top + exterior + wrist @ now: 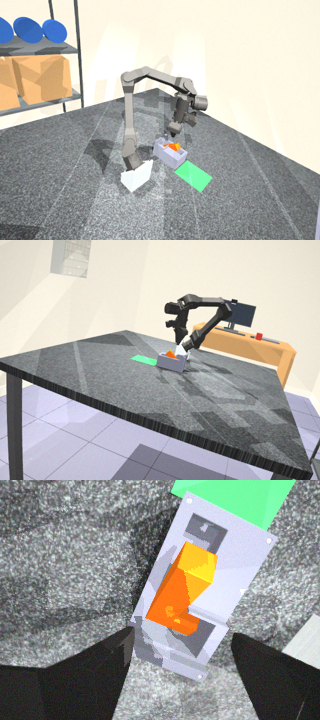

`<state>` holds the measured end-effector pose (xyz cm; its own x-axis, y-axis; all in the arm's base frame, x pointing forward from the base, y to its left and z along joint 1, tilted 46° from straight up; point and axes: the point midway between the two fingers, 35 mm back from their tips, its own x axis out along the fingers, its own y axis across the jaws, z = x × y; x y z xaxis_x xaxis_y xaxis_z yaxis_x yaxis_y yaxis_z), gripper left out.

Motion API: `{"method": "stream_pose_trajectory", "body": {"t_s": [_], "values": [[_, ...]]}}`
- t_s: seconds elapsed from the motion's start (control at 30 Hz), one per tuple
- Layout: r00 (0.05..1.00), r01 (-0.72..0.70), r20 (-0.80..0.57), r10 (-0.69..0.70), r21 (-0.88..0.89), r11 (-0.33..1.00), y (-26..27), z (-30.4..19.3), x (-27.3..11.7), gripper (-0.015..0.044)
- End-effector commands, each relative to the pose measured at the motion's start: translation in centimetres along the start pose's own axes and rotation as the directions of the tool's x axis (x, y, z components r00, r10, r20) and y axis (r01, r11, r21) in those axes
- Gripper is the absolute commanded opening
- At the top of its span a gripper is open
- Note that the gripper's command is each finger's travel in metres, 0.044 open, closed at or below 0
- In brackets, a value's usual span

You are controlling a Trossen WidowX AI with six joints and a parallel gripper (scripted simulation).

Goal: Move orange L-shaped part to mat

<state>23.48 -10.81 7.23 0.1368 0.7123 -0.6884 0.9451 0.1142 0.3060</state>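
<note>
- One gripper (173, 135) (178, 343) (183, 636) hangs above the tray, its two black fingers spread apart, released, with nothing between them.
- One orange L-shaped part (175, 146) (171, 354) (175, 592) sits tilted in the tray below: its L-shaped end is down in the pocket, and its other end sticks up above the rim.
- One grey tray (169, 156) (170, 364) (235, 575) surrounds the part; three pale round dots show at its corners in the wrist view.
- One green mat (193, 176) (143, 360) (235, 500) lies flat at the tray's end, the part not on it.
- One arm (129, 108) (206, 302) carries the gripper, rising by one white base (138, 178) (180, 349).
- One dark speckled table (103, 384) bears all of these.
- Beyond it, one wooden desk (232, 345) holds one monitor (241, 313) and one red cup (258, 336).
- One shelf rack (79, 64) holds three blue discs (27, 29) in view, above orange-brown boxes (55, 80).
- No brand, label or writing is readable.
</note>
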Motion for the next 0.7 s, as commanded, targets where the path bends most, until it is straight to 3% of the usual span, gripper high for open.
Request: {"method": "stream_pose_trajectory", "body": {"t_s": [0.0, 0.67], "values": [[1.000, 0.004, 0.010, -0.008, 0.357, 0.934, -0.5, 2.0, -0.2, 0.0280], [1.000, 0.003, 0.010, -0.007, 0.356, 0.934, -0.5, 2.0, 3.2, 0.0280]]}}
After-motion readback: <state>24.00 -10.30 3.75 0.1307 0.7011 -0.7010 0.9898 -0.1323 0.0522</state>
